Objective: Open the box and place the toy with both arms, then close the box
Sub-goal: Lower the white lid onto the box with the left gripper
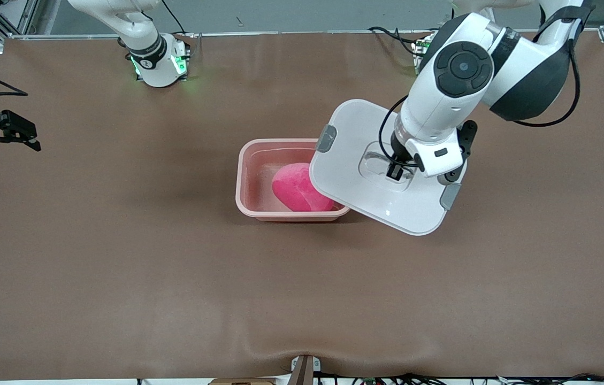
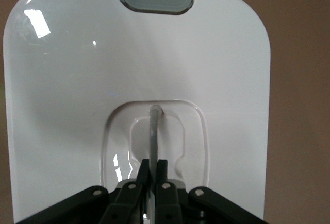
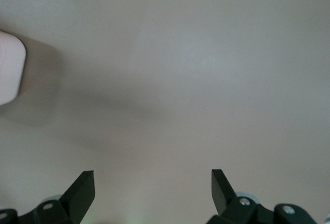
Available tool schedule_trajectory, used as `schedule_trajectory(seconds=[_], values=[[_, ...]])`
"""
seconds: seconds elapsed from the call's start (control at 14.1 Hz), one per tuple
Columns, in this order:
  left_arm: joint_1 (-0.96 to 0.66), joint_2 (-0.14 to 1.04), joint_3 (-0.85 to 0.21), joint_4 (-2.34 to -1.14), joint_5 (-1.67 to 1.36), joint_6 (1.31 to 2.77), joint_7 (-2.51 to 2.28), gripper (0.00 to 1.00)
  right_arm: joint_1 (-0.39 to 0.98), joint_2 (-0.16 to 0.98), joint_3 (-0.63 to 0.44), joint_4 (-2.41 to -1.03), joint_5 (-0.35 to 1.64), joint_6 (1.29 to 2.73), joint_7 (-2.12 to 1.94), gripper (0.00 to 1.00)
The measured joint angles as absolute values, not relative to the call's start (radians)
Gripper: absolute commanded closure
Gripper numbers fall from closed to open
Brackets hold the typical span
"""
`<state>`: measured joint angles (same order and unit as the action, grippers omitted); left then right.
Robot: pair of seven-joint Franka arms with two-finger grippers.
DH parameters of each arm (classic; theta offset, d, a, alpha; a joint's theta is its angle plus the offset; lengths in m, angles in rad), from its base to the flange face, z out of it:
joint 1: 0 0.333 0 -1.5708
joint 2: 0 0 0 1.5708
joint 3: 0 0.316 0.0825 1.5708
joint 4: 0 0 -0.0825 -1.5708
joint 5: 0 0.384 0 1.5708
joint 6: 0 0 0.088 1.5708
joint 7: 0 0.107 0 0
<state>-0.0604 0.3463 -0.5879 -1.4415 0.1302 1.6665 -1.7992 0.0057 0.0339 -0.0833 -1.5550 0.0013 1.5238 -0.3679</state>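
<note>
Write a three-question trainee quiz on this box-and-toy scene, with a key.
1. True or false: the toy lies inside the tub.
2. What does the left claw grip? A) a grey clip B) the lid's clear handle C) the toy
3. Fill in: the right claw waits with its jaws ____ over bare table.

Key:
1. True.
2. B; it holds the lid partly over the tub.
3. Open.

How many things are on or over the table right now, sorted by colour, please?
Pink: 2, the tub and the toy lying in it.
White: 1, the lid, held by its handle in the left pincer partly over the tub.
Grey: 2, the lid's clips.
Total: 5.
The open right pincer waits at its end.
</note>
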Motion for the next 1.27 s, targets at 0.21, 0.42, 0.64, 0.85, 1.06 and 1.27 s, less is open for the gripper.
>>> schedule_trajectory(seconds=[0.21,0.42,0.64,0.85,1.06,1.27], values=[[-0.077,0.354,-0.588,-1.442,0.13,1.72,-1.908,1.0,-0.042,0.034,-0.086,-1.544,0.016,1.511,-0.238,0.0],[-0.096,0.354,-0.589,-1.442,0.138,1.729,-2.005,1.0,-0.048,0.034,-0.085,-1.521,0.016,1.507,-0.141,0.0],[-0.131,0.355,-0.589,-1.442,0.155,1.75,-2.081,1.0,-0.048,0.034,-0.086,-1.519,0.016,1.497,-0.077,0.0],[-0.189,0.368,-0.59,-1.445,0.202,1.796,-2.21,1.0,-0.048,0.034,-0.086,-1.519,0.016,1.513,-0.067,0.0],[-0.231,0.386,-0.59,-1.445,0.242,1.827,-2.282,1.0,-0.048,0.034,-0.085,-1.519,0.014,1.548,-0.067,0.0],[-0.272,0.398,-0.59,-1.445,0.28,1.866,-2.348,1.0,-0.046,0.035,-0.084,-1.523,0.007,1.556,-0.067,0.0]])
